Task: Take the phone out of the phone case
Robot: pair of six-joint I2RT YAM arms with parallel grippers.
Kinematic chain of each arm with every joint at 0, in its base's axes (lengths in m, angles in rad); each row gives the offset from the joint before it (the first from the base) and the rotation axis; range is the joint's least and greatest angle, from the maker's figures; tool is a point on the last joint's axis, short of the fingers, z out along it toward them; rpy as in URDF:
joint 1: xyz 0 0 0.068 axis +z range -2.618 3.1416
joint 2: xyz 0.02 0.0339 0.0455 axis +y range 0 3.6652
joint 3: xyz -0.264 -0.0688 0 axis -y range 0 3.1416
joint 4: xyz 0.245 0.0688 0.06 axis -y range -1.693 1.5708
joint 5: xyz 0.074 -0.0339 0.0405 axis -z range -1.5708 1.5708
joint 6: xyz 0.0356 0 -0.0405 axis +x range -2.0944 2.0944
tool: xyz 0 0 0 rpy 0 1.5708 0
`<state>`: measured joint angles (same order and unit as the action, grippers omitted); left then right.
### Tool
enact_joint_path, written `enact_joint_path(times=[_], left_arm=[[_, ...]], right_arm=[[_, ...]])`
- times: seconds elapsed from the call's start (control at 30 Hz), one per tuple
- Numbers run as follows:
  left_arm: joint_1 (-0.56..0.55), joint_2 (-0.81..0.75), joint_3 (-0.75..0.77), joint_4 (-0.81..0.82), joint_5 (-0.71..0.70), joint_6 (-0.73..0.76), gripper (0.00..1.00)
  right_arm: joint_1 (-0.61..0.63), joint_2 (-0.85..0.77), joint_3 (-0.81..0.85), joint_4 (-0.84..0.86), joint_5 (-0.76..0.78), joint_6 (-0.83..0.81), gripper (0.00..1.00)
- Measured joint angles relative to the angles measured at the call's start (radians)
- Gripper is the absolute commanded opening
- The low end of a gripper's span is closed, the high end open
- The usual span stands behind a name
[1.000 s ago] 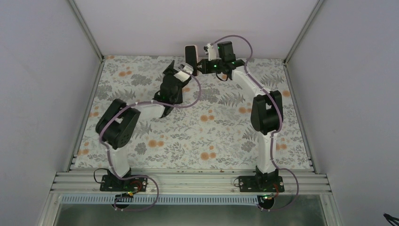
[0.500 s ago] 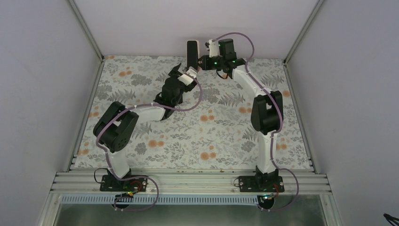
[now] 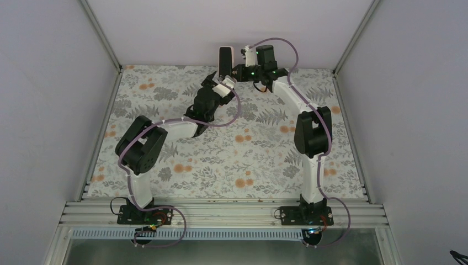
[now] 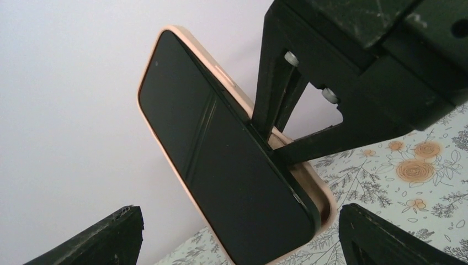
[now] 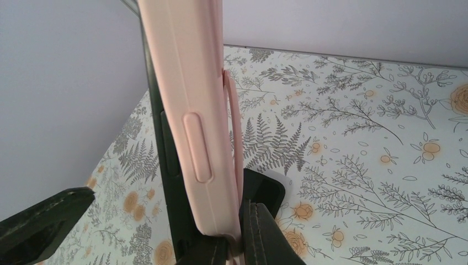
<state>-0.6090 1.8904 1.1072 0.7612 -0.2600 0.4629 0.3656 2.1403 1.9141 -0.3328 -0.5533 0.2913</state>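
A black phone (image 4: 221, 165) sits in a pink case (image 5: 193, 110), held upright in the air near the back wall (image 3: 225, 58). Its lower right corner stands lifted out of the case rim (image 4: 320, 190). My right gripper (image 3: 236, 72) is shut on the case's edge, seen in the right wrist view (image 5: 237, 237). My left gripper (image 3: 218, 79) is open just below the phone, its two fingertips (image 4: 105, 237) wide apart on either side of the phone's lower end in the left wrist view, not touching it.
The floral table cloth (image 3: 248, 149) lies below. The back wall stands close behind both grippers, and metal frame posts (image 3: 353, 38) stand far off to the left and right.
My left gripper has moved right, closer under the phone. The right gripper has lifted the cased phone slightly toward the back wall.
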Motion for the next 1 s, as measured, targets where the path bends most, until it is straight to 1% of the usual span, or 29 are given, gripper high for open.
enact_joint_path(times=[0.17,0.43,0.87,1.0], left_arm=[[0.0,0.029,0.021,0.0,-0.01,0.016,0.88],[0.0,0.082,0.043,0.016,-0.069,0.053,0.88],[0.0,0.072,0.025,0.052,-0.063,0.065,0.88],[0.0,0.053,0.016,0.039,-0.043,0.059,0.88]], right_arm=[[0.001,0.0,0.008,0.003,-0.002,0.006,0.03],[0.003,0.0,0.01,0.003,-0.003,0.01,0.03],[0.014,0.0,0.008,0.005,-0.003,0.008,0.03],[0.014,0.0,0.003,0.006,-0.001,0.005,0.03]])
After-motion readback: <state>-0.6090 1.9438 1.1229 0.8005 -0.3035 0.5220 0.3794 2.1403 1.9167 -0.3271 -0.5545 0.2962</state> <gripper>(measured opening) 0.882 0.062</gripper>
